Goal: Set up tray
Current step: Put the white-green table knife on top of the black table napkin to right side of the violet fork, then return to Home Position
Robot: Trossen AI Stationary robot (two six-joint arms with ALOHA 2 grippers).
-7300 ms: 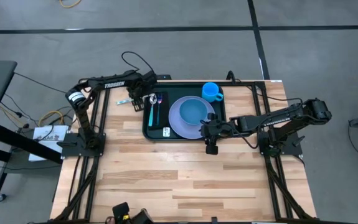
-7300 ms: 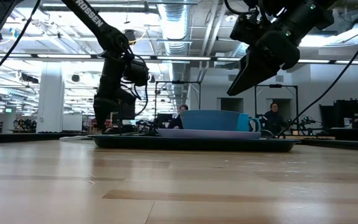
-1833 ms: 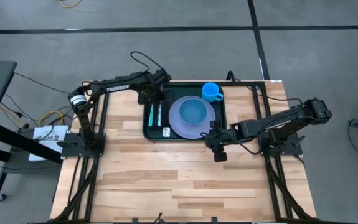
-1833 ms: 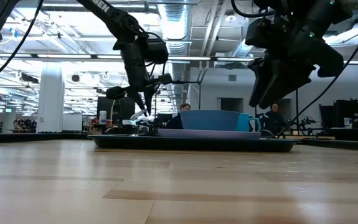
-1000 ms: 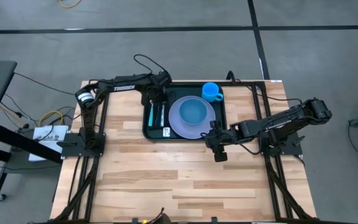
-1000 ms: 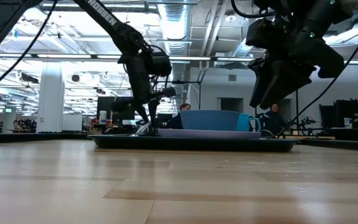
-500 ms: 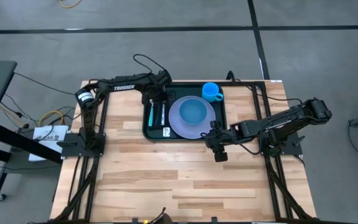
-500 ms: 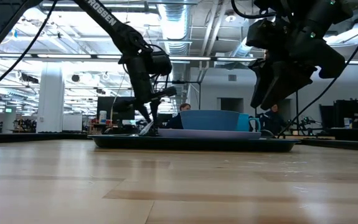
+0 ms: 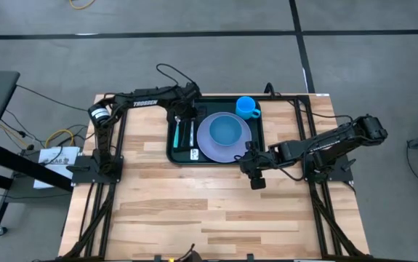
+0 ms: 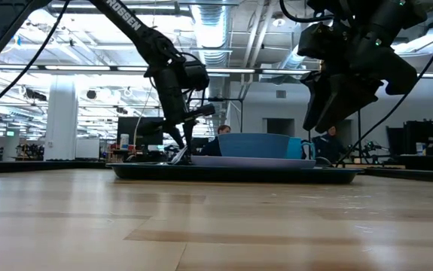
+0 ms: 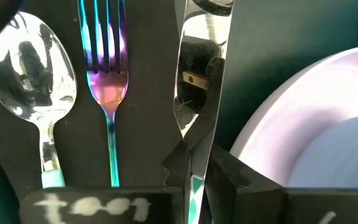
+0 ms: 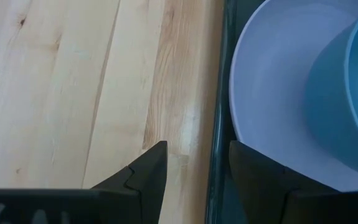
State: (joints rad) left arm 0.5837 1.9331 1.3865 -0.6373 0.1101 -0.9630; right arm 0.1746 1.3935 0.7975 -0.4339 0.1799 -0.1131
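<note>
The dark tray [image 9: 216, 102] holds a lavender plate [image 9: 207, 145] with a blue bowl [image 9: 227, 131], a blue cup [image 9: 247, 107] and a black napkin [image 11: 147, 93]. On the napkin lie a spoon [image 11: 32, 74] and a fork [image 11: 107, 62]. My left gripper [image 9: 186, 120] is low over the napkin, shut on a knife [image 11: 197, 74] between fork and plate. My right gripper [image 9: 255, 180] hangs open above the tray's near right corner. Its fingers [image 12: 147, 168] stand on either side of the rim [image 12: 219, 124] without touching it. My left gripper pinches the knife's teal handle [image 11: 195, 190] between its two fingers. It comes from above, and in the low view the knife [image 10: 177, 155] slants down from the fingers to the tray. The blade [image 11: 198, 37] stretches over the napkin; whether it rests there I cannot tell.
Bare wood [image 9: 194, 204] fills the near half of the table. The tray sits at the far middle. Cables [image 9: 165, 73] trail behind the left arm. In the low view a person [image 10: 329, 139] shows in the room beyond the table.
</note>
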